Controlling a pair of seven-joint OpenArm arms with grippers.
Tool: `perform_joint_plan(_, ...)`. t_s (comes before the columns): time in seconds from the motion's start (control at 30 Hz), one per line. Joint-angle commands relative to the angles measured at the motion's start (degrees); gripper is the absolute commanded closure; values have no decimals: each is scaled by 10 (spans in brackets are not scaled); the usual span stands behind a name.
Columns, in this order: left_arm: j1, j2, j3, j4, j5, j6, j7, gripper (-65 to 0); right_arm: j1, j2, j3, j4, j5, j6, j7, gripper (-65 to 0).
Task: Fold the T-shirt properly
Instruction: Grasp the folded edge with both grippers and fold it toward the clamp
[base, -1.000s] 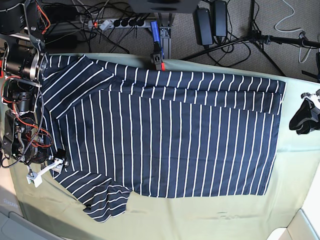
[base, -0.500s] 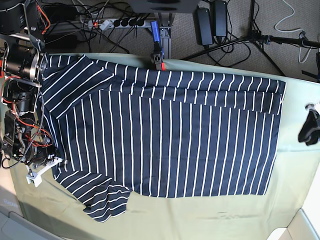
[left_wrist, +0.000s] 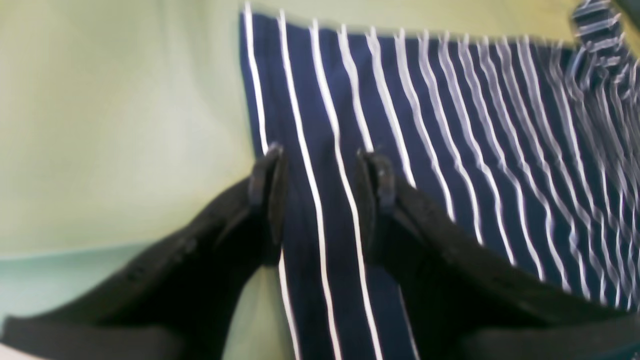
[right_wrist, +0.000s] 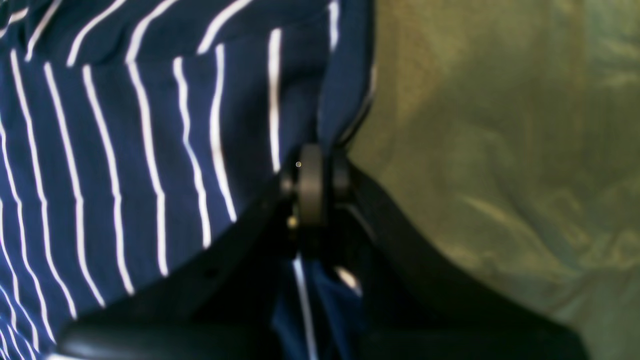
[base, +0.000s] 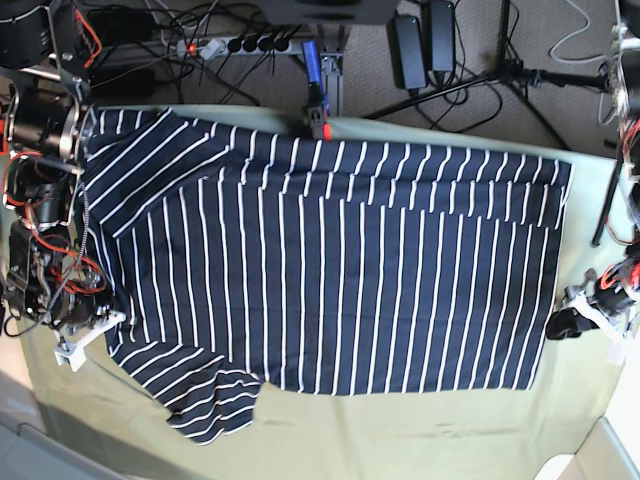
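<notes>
The navy T-shirt (base: 330, 270) with white stripes lies on the pale green cloth (base: 400, 430) with its far side folded over toward the middle, sleeves at the left. My right gripper (base: 108, 330) is at the shirt's left edge near the lower sleeve. In the right wrist view it (right_wrist: 312, 180) is shut on a raised edge of the T-shirt (right_wrist: 150, 125). My left gripper (base: 558, 325) is at the lower right corner of the hem. In the left wrist view it (left_wrist: 322, 170) is open, its fingers straddling the T-shirt (left_wrist: 425, 150) near its edge.
A blue and red clamp (base: 316, 100) stands at the table's far edge over the shirt's top. Cables, a power strip (base: 240, 45) and stand legs lie on the floor beyond. A white edge (base: 610, 450) shows at the bottom right corner.
My left arm has swung from the table's right edge down and inward to the lower right corner of the hem. My right gripper has shifted slightly in at the shirt's left edge.
</notes>
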Motion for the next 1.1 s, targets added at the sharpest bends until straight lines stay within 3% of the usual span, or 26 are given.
perform_joint_plan(0.0, -31, -3, -1, -24, 1, 1, -13, -258, 17, 8, 1, 11, 2, 8, 6, 0)
perform_joint_plan(0.2, -103, 25, -1, -154, 63, 3, -73, -258, 17, 8, 1, 11, 2, 8, -1, 0)
perform_joint_plan(0.37, -125, 33, -1, -169, 115, 48, -95, -258, 17, 8, 1, 11, 5, 8, -5, 0)
perform_joint_plan(0.57, -125, 41, 0, -195, 144, 52, -105, -258, 17, 8, 1, 11, 9, 8, -5, 0)
perform_joint_plan(1.07, -136, 65, 0, -202, 91, 38, -79, -258, 17, 8, 1, 11, 26, 8, -5, 0)
